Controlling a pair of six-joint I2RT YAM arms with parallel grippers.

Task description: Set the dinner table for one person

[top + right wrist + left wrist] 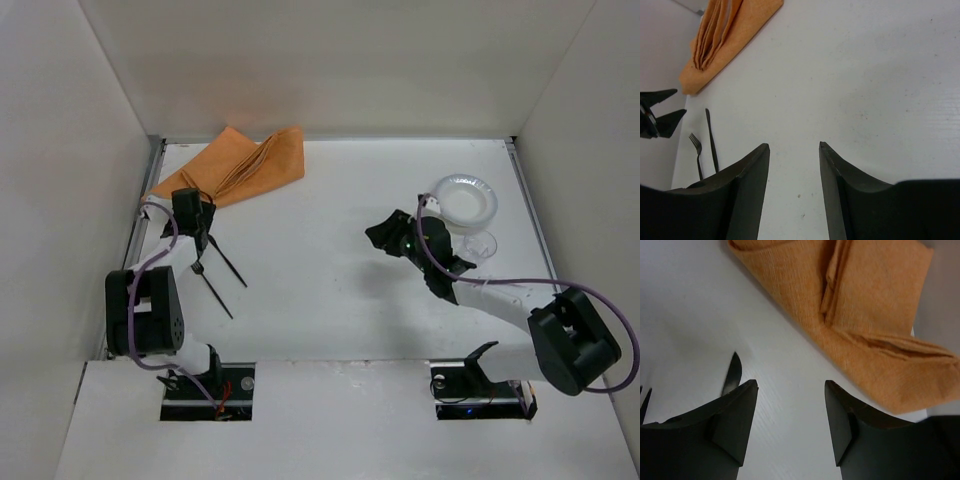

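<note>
So the table (320, 300) is the big white surface filling the overhead shot, with metal rails down its left and right edges, and everything sits on it. An orange cloth (240, 165) is bunched up in loose folds in the far-left corner. Just nearer than that are a black knife (228, 262) and a black fork (212, 288), lying side by side at roughly the same slant, close together but not touching.

Over on the far right there's a white plate (463, 203) with a clear glass (481, 244) right next to its near edge. Can't tell if the two actually touch.

The left end effector (791, 385) is over the table between the cloth and the cutlery. Its fingers are spread apart and there's nothing between them but bare tabletop. In its wrist view the knife tip pokes out beside the left finger and the cloth fills the upper right.

The right end effector (794, 145) is also spread wide and holding nothing, sitting left of the plate and glass over bare table. Its wrist camera looks across at the cloth, knife and fork on the other side.
</note>
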